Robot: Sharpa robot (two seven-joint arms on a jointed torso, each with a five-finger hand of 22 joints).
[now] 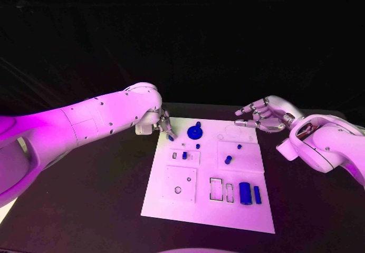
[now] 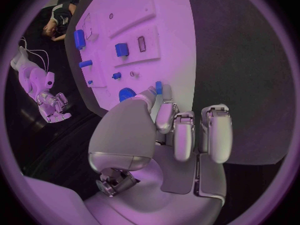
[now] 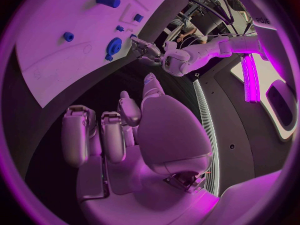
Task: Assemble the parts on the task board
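black table, white task board with blue parts, left hand pinching small blue part

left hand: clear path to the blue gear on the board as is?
Probably yes. The left hand hangs at the task board far-left corner, and the blue gear lies just beside it with nothing between. It already pinches a small blue part, though.
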